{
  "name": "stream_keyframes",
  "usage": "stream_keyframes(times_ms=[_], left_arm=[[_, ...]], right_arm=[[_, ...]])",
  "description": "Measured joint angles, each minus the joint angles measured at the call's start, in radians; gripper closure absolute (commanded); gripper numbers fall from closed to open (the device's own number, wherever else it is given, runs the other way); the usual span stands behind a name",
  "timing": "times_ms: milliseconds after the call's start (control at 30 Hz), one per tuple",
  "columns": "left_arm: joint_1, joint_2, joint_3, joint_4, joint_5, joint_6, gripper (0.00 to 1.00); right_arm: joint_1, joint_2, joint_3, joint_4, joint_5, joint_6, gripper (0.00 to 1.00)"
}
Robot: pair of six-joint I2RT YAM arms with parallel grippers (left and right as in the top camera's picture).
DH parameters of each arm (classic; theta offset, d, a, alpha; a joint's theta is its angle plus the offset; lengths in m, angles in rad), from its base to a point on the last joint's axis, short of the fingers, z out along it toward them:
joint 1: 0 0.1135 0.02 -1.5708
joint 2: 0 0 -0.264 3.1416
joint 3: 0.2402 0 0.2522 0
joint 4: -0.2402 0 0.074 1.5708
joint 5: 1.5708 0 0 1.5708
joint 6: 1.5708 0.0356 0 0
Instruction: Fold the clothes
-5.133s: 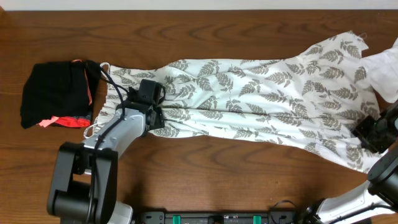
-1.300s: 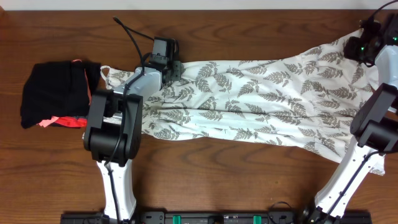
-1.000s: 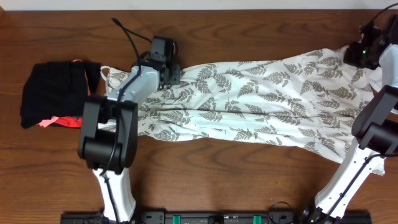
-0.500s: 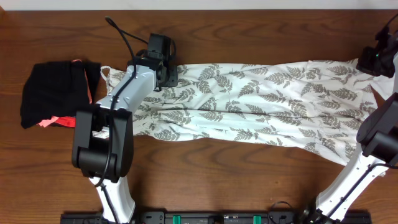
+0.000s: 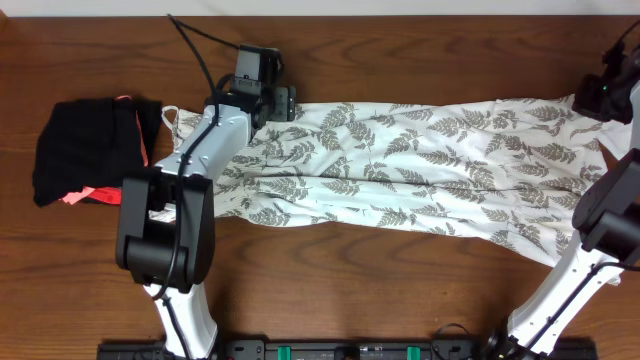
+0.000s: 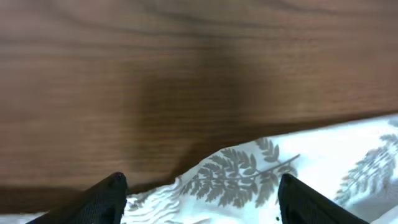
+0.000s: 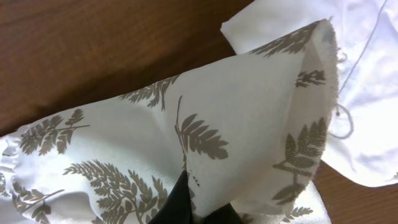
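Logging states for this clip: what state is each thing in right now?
dress: laid out long, wrinkled, one corner lifted
left tool: open, holding nothing, over the dress edge
right tool: shut on the dress corner
black bundle: bunched beside the dress
white cloth: lying by the lifted corner

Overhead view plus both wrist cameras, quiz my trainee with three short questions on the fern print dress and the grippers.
1. True or false: the left gripper is shut on the dress.
2. What lies on the table beside the dress's strap end? A) black bundle with pink trim B) blue towel C) shoe
3. Which gripper pinches the dress's wide end?
Key: 1 false, it is open; 2 A; 3 the right gripper.
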Motion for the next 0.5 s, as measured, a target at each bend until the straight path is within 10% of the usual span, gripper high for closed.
stream_keyframes(times_ms=[500], left_arm=[[-0.006,0.052,0.0,-0.016,0.005,0.587,0.34]], right_arm=[[0.003,0.0,0.0,0.0,0.0,0.0,0.96]])
